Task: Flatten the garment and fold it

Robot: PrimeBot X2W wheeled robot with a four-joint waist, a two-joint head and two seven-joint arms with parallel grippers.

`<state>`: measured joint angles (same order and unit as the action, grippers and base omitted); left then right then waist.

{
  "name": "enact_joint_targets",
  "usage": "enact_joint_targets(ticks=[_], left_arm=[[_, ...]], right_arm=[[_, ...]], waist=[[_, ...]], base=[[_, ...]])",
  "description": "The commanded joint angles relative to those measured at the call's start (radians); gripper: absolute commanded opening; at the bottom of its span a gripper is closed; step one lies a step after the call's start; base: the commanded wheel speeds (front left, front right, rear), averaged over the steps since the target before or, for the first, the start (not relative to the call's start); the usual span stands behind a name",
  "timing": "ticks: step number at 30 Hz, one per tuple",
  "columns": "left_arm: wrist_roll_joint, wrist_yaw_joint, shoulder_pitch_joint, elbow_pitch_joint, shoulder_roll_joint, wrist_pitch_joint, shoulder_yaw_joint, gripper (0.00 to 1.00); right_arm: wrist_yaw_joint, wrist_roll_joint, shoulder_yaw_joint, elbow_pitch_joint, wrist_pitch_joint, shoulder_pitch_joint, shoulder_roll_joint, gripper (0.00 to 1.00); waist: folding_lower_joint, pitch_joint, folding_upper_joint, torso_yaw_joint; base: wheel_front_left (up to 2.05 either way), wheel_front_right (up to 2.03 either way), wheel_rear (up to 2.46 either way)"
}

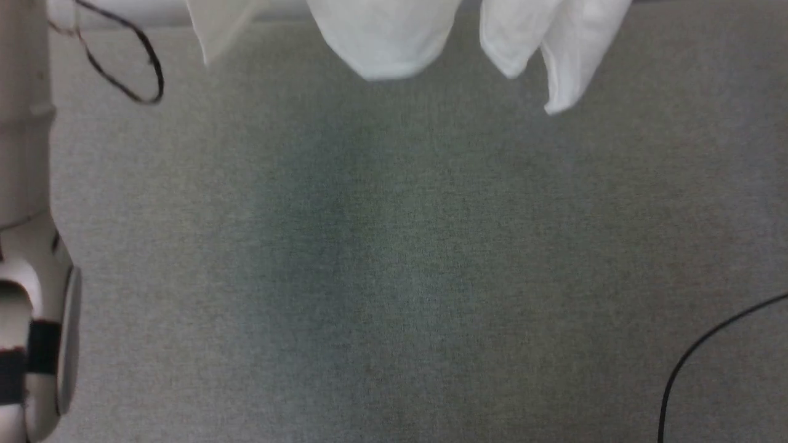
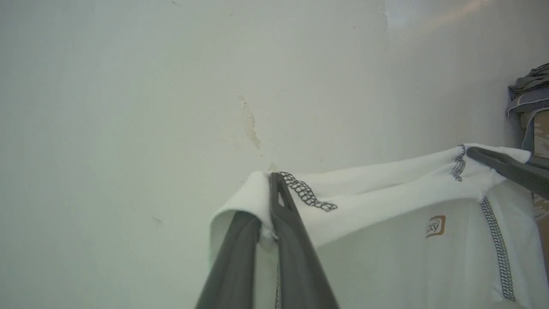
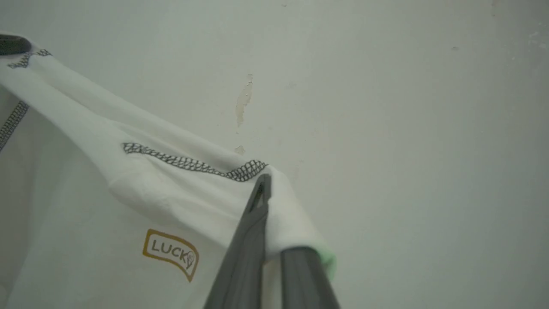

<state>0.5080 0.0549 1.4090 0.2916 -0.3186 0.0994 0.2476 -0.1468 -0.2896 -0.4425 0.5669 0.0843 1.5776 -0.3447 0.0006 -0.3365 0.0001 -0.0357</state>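
Holds the garment (image 2: pixel 386 201) up in the air, stretched between both end effectors in front of a pale wall (image 2: pixel 128 107). Shows dark zigzag stitching (image 2: pixel 309 193) along the raised edge and, just below it, a tan label (image 2: pixel 435 226) printed LUCK. Clamps the left end effector (image 2: pixel 263 201) shut on that edge at the left, with fabric draped over one finger. Clamps the right end effector (image 3: pixel 279 214) shut on the same edge at the right, likewise wrapped in cloth. From the head, looks down on white folds of the garment (image 1: pixel 385 37) dangling at the far side over a grey surface (image 1: pixel 394 246). Takes in a pale forearm (image 1: pixel 31 246) at the left, a black cable loop (image 1: pixel 123 67) far left, and another cable (image 1: pixel 695 357) near right.
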Motion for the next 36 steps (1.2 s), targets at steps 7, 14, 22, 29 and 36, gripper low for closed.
enact_joint_targets(ticks=[7, 14, 22, 29, 36], left_arm=[[-0.038, 0.000, 0.153, 0.213, -0.010, -0.158, -0.035, 0.00], [-0.035, 0.030, 0.104, 0.330, 0.024, -0.255, -0.002, 0.00], [-0.018, 0.051, -0.172, 0.405, 0.073, -0.336, 0.047, 0.00], [-0.023, 0.060, -0.519, 0.406, 0.094, -0.357, 0.102, 0.00], [0.002, 0.063, -0.841, 0.371, 0.073, -0.333, 0.137, 0.00]], right_arm=[[0.016, 0.081, 0.030, 0.235, 0.131, 0.149, 0.027, 0.00], [0.016, 0.100, 0.025, 0.318, 0.175, 0.095, 0.086, 0.00], [0.016, 0.027, -0.024, 0.271, 0.177, -0.196, 0.135, 0.00], [0.016, -0.127, -0.214, 0.212, 0.177, -0.531, 0.125, 0.00], [0.016, -0.335, -0.366, 0.147, 0.145, -0.807, 0.065, 0.00]], waist=[[-0.0006, -0.215, -0.0001, 0.001], [-0.0006, -0.226, -0.0001, 0.030], [-0.0006, -0.128, -0.0001, 0.057], [-0.0006, 0.048, -0.0001, 0.078], [-0.0006, 0.208, -0.0001, 0.104]], base=[[0.00, 0.00, 0.00], [0.00, 0.00, 0.00], [0.00, 0.00, 0.00], [0.00, 0.00, 0.00], [0.00, 0.00, 0.00]])
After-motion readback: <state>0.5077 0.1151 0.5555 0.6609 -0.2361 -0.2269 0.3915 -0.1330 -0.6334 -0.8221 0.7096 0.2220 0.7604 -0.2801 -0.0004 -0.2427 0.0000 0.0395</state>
